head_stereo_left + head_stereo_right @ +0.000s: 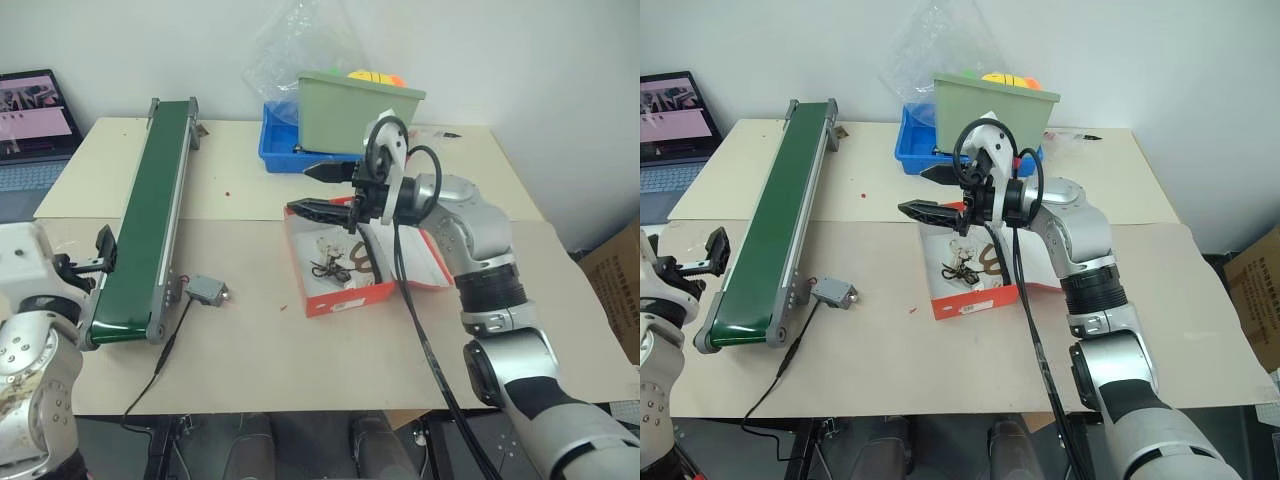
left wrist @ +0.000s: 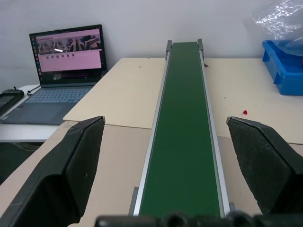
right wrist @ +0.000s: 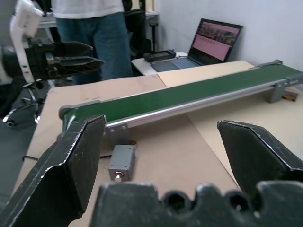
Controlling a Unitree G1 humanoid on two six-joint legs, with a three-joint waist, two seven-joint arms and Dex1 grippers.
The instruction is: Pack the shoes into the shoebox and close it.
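Right gripper (image 1: 322, 190) hangs level above the table (image 1: 260, 330), jaws spread wide, nothing between them; fingers point toward the conveyor belt (image 1: 150, 215). The shoebox (image 1: 345, 298) sits just below and behind those fingers, open, white inside. The shoes (image 1: 335, 262) lie in it, laces showing. Its lid (image 1: 428, 262) lies flat on the far side from the fingers, under the forearm. Green bin (image 1: 355, 110) and blue tray (image 1: 285, 150) stand beyond the gripper.

Left gripper (image 1: 690, 262) is wide open, empty, just beside the belt's near end. Grey control box (image 1: 205, 290) lies between belt and shoebox. Laptop (image 2: 66, 52) sits past the belt's far side.
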